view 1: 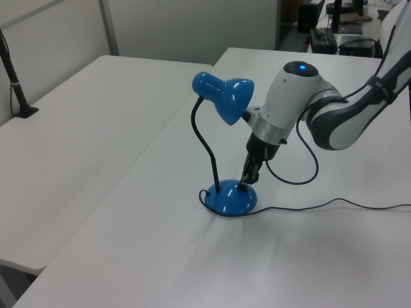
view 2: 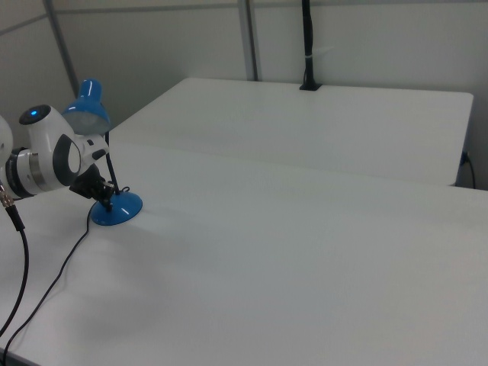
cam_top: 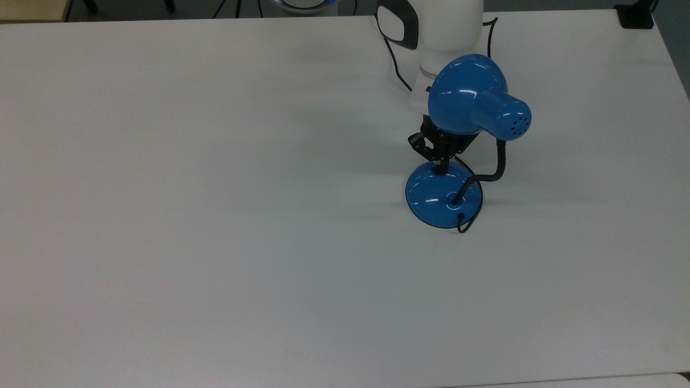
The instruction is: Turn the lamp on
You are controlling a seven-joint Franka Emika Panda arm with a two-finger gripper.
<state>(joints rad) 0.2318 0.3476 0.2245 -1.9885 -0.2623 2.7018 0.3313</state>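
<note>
White and bare, the long bench runs the width of the room, with a second white table beside it and grey partition walls behind. Down at the lamp's foot the robot's black two-fingered hand points steeply at the bench, its fingers drawn together into one narrow tip with no gap showing between them, gripping nothing. That tip rests on the upper slope of the round domed blue base, at the edge nearest the arm, right where the small switch would sit, though the tip itself covers the spot. The glossy blue desk lamp stands upright on the bench, toward the top view's upper right, its black gooseneck rising from the middle of the base and curving up to the bell-shaped shade, which hangs just above the hand and partly hides the wrist in the top view. No glow shows from the shade. A black cord leaves the base and trails off across the bench. The white arm reaches in behind the shade, a small blue light on its joint, with its own dark cable looping away beneath it.
</note>
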